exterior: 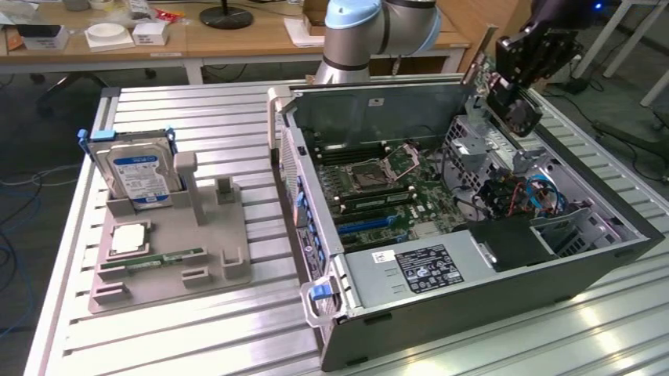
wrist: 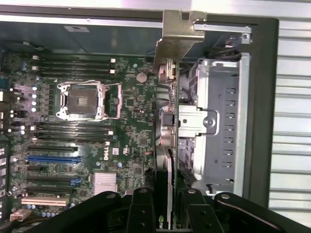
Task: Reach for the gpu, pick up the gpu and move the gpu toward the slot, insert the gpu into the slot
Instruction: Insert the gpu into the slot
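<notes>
- Exterior view: clamped on the gpu (exterior: pixel 516 108) by the black gripper (exterior: pixel 522 77), high above the far edge of the open computer case (exterior: pixel 471 313), toward the exterior view's right. Dark upright card with a round black fan, not inserted.
- Laid on its side on the ribbed aluminium tabletop (exterior: pixel 188 345), that case. Inside, a green motherboard (exterior: pixel 387 188) and a silver power supply (exterior: pixel 418 266) with a black label, print too small to read.
- Set near the tabletop's edge at the exterior view's left, a grey moulded fixture (exterior: pixel 225 235) with a boxy silver hard drive (exterior: pixel 136 172) standing upright. Blue-and-white label, wording unreadable.
- Wrist view: pinched edge-on between black fingers (wrist: pixel 141 208) of the gripper (wrist: pixel 167 199), the gpu (wrist: pixel 166 136), with its silver metal bracket (wrist: pixel 177 39) at the far end.
- Printed "DELL" in white on the motherboard (wrist: pixel 136 111). Square metal-framed processor socket (wrist: pixel 86 99), finned silver heatsink (wrist: pixel 104 182), one blue slot (wrist: pixel 53 158) among black ones.
</notes>
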Controlling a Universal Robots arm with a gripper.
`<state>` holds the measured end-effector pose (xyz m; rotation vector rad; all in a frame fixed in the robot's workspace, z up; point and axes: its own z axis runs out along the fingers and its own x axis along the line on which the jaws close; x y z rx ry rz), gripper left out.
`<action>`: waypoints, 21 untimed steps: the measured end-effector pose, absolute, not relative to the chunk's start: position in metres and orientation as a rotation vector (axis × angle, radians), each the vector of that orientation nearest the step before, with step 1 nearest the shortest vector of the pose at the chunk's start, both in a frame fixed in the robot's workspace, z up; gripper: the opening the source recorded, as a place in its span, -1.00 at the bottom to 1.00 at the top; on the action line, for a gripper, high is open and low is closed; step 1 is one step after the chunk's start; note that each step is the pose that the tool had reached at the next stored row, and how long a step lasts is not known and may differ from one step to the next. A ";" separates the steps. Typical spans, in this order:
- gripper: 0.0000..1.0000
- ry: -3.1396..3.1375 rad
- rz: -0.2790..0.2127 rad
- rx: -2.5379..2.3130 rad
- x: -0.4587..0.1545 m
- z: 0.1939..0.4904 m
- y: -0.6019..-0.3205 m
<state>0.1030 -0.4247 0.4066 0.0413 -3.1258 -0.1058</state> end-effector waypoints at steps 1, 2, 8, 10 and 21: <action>-0.47 -3.126 -0.106 0.042 0.100 0.406 -0.425; -0.47 -3.125 -0.106 0.044 0.097 0.406 -0.425; -0.47 -3.124 -0.106 0.051 0.079 0.405 -0.425; -0.47 -3.124 -0.106 0.053 0.073 0.405 -0.425; -0.47 -3.122 -0.105 0.065 0.039 0.404 -0.425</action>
